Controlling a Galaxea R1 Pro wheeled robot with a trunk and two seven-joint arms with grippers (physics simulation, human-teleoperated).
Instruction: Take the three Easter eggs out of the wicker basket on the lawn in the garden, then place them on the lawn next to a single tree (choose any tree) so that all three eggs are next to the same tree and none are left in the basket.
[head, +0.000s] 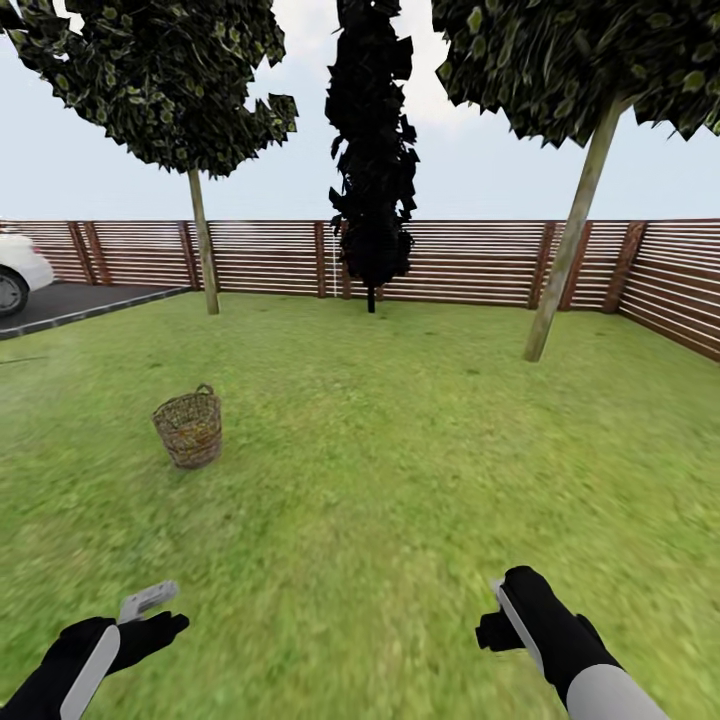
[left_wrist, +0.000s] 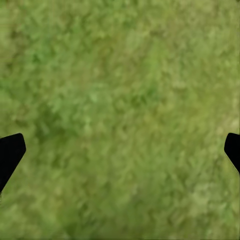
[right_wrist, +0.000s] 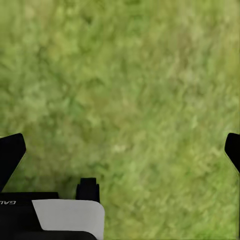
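Your left end effector (left_wrist: 120, 155) and right end effector (right_wrist: 120, 155) hang spread wide, empty, over the lawn (head: 400, 480). The wicker basket (head: 188, 428) stands ahead-left on grass; the tree (head: 565, 260) stands far right.

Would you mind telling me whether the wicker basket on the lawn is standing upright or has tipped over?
Upright: the wicker basket sits on its base on the lawn, rim and handle on top. Its contents cannot be made out.

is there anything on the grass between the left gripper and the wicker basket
Nothing visible. In the head view, bare lawn runs from the left gripper up to the wicker basket, which stands ahead of it. The left wrist view shows grass between the open fingertips.
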